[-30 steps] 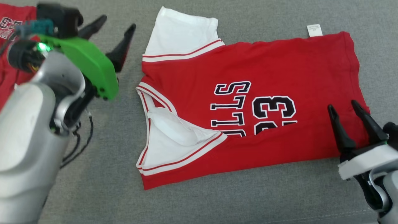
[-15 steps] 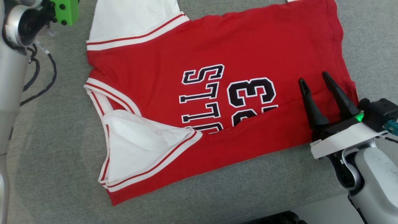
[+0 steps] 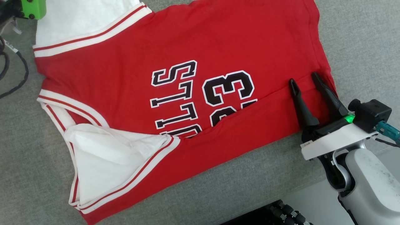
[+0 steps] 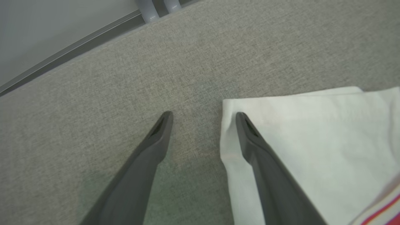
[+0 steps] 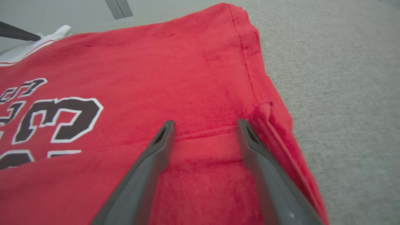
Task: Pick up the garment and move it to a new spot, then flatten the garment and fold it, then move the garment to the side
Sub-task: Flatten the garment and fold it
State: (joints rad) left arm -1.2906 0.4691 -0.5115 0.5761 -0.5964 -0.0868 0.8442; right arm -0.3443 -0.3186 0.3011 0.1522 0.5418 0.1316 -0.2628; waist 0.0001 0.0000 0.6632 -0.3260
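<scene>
Through the head view, I am seeing the red garment [image 3: 187,40] lying half-folded on the grey surface [image 3: 359,37], with my right claw [image 3: 303,78] hanging open over its hem corner. In the left wrist view, my left claw [image 4: 203,114] is gaping, straddling the white sleeve [image 4: 312,131] edge. In the right wrist view, the fold line is running between my fingers [image 5: 147,168].

jersey sleeve [image 3: 78,22] cropped, lettering [image 3: 175,93] partly folded under

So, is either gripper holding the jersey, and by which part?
Nothing is held. The right gripper stands open over the jersey near its hem corner; the left gripper is open at the edge of the white sleeve.
</scene>
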